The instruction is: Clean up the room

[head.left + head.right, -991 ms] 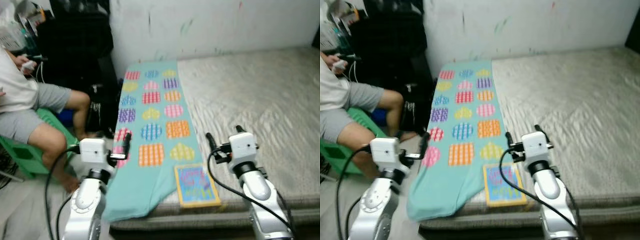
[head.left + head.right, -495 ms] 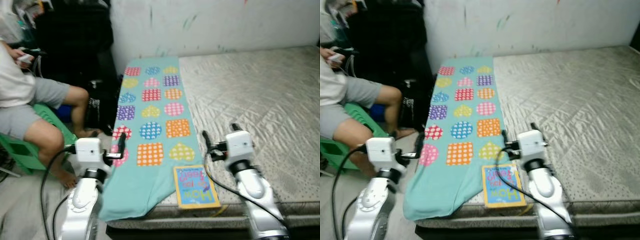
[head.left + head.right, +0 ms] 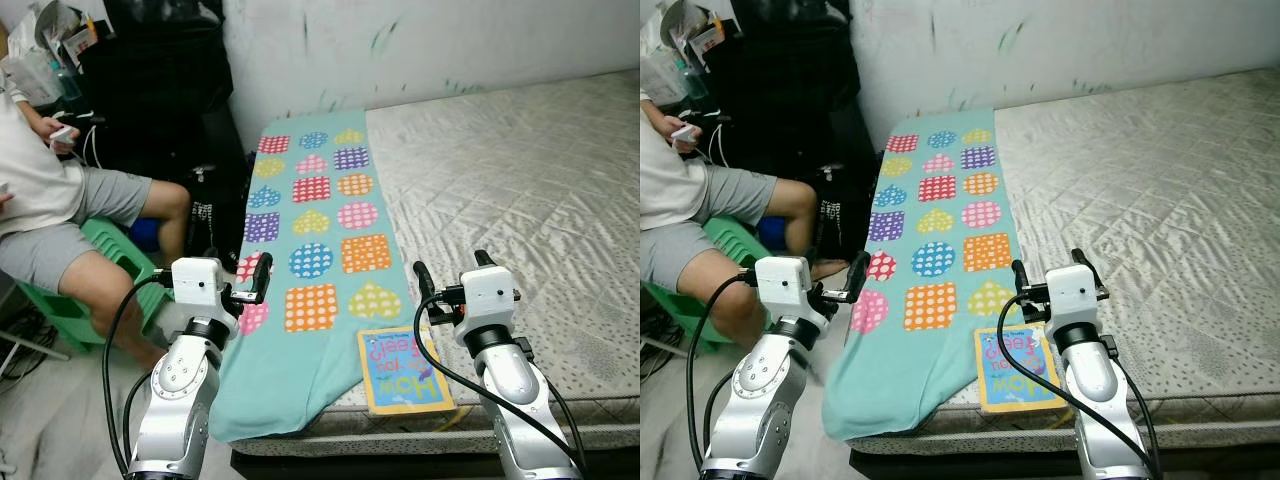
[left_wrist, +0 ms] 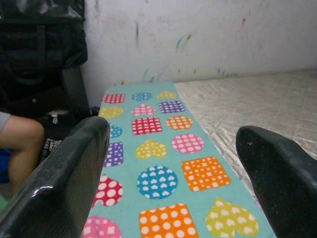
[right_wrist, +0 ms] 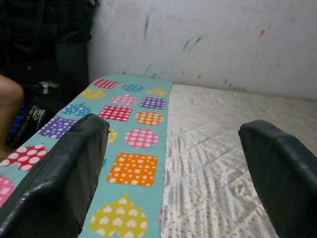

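Right gripper: your right gripper (image 3: 450, 282) stood with its fingers well apart and held nothing, raised over the near edge of the mattress, just beside the book at its 2 o'clock.
Left gripper: your left gripper (image 3: 252, 280) was likewise spread wide and empty, over the hanging left edge of the cloth, at about 9 o'clock from the book.
Book: the book (image 3: 404, 369) lay flat at the mattress's near edge, its left side touching the cloth; a thin, stiff rectangle with a yellow border and a blue cover.
Step in hand: you were lined up on the bed, and the book looked the likeliest first pick.
How to do it well: you would have done best to bring the right gripper down toward 7 o'clock and take the book by its free near edge, since a flat thin board gives little to pinch from above.
Cloth: the cloth (image 3: 310, 240) ran from near the wall at 12 o'clock down over the near-left corner; soft, limp, teal, printed with dotted and checked hearts, circles and squares.
Mattress: the mattress (image 3: 520, 190) showed a grey, quilted, slightly shiny surface.
Person: a person (image 3: 60, 215) sat on a green stool (image 3: 55, 305) at 10 o'clock, close to your left arm, so you needed to keep that side's swings small.
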Motion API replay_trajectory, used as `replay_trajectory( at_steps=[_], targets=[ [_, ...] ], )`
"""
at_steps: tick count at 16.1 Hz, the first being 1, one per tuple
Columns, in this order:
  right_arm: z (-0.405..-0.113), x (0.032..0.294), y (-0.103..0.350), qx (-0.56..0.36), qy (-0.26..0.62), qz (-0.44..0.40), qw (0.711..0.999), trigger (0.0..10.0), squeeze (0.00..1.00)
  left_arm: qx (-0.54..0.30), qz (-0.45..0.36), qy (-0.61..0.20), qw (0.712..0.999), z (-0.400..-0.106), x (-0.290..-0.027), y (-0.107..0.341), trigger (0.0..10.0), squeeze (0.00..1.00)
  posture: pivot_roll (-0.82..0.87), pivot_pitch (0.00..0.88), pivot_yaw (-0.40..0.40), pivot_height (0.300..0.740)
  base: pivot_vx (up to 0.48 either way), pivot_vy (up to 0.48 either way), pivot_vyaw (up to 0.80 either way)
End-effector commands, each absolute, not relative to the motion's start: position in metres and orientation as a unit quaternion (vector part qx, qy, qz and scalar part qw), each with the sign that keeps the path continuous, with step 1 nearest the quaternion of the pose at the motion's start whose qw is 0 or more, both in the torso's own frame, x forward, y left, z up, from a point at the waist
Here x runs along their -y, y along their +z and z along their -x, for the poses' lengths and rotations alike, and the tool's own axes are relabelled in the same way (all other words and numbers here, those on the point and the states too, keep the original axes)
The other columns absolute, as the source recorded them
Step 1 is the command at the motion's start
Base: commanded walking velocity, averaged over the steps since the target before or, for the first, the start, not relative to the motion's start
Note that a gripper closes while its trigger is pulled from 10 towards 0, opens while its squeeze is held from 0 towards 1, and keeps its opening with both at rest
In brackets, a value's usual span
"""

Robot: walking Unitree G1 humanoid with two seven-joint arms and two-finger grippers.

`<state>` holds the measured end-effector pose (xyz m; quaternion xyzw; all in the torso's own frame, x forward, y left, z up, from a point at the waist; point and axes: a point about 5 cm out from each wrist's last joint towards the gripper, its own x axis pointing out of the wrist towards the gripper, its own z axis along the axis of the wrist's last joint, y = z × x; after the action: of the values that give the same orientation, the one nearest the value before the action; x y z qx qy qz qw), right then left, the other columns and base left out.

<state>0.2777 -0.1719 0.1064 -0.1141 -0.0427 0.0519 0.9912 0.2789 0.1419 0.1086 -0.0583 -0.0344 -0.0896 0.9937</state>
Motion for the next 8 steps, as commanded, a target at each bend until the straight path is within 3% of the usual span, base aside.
replay_trajectory(
  at_steps=[1,8],
  targets=[
    [-0.283,0.161,0.11,0.049,0.071,0.113,0.99,10.0,0.0,0.027,0.053,-0.081,0.995,-0.279,-0.146,0.106,10.0,0.0,-0.27,0.0,0.146,0.74,0.0,0.0,0.0],
    [-0.305,0.114,0.101,0.025,0.198,0.116,0.973,10.0,0.0,0.034,0.055,0.012,0.998,-0.256,-0.166,0.1,10.0,0.0,-0.11,0.0,-0.004,0.74,0.0,0.0,0.0]
  ],
)
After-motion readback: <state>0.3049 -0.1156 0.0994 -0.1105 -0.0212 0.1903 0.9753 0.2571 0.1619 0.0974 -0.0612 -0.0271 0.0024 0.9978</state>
